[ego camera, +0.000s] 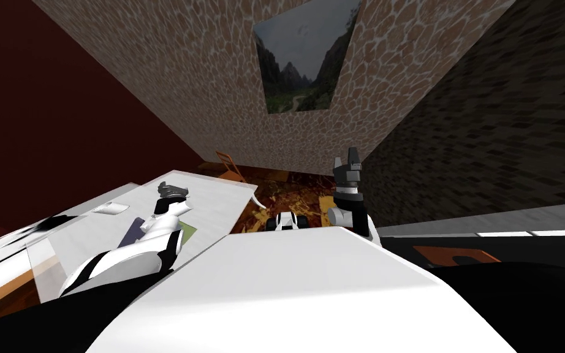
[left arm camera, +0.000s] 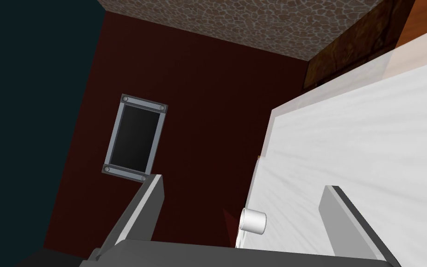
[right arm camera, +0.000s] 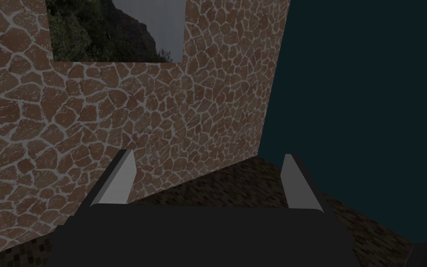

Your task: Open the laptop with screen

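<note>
White table (ego camera: 217,197), left side. Left gripper (left arm camera: 242,185): fingers spread wide, empty, small white cylinder (left arm camera: 253,221) between them. Right gripper (right arm camera: 209,155): spread, empty, raised. Laptop (ego camera: 129,233): likely dark slab under left forearm (ego camera: 122,263); expect stiff, light, slippery lid; hook your finger under free edge.

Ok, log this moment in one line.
left gripper: open, over white table edge, small white cylinder ahead | right gripper: open, raised | held: nothing
</note>
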Robot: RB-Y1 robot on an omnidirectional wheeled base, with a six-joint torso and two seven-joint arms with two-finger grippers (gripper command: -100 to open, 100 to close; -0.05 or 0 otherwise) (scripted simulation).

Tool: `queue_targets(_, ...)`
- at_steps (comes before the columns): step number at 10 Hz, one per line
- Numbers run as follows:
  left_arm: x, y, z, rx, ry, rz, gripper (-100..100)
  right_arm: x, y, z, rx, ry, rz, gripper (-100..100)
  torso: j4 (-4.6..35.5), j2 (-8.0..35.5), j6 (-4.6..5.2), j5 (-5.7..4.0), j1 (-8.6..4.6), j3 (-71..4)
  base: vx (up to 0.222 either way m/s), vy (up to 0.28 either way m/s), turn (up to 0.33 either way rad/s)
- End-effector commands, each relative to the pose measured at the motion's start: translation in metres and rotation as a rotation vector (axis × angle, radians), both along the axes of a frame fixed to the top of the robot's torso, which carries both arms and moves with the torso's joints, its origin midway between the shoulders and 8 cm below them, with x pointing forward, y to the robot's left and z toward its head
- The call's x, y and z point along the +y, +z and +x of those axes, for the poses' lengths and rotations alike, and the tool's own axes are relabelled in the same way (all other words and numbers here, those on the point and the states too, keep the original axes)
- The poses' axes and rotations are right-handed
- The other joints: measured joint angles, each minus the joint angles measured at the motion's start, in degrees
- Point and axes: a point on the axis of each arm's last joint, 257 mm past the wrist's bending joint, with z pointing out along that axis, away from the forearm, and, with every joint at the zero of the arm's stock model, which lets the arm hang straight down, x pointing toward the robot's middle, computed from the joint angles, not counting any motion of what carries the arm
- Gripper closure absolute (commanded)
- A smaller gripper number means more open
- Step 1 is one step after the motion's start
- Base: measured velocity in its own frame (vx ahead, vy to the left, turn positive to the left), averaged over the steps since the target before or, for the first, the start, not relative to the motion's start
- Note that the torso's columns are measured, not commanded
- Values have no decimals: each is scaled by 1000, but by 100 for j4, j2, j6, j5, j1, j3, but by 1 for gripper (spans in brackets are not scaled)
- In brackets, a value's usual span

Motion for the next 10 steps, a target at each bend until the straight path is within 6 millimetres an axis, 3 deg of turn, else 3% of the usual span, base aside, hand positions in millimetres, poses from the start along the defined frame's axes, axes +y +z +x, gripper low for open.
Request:
queue_targets(1,-3,5,14,5,-12,-2,-100,0,0,0,0,0,0,0,-2,-5,0,2,3,-3,-17,-7,48)
queue_targets(5,-10,22,41,5,-35,0,-100,0,0,0,0,0,0,0,-1,-3,-1,1,4,-3,-22,-8,58)
queue_targets(7,-10,22,41,5,-35,0,-100,0,0,0,0,0,0,0,-2,-4,0,2,3,-2,-12,-6,12)
queue_targets(10,-16,43,65,5,-52,4,-100,0,0,0,0,0,0,0,-1,-3,-1,1,2,-3,-18,-8,75)
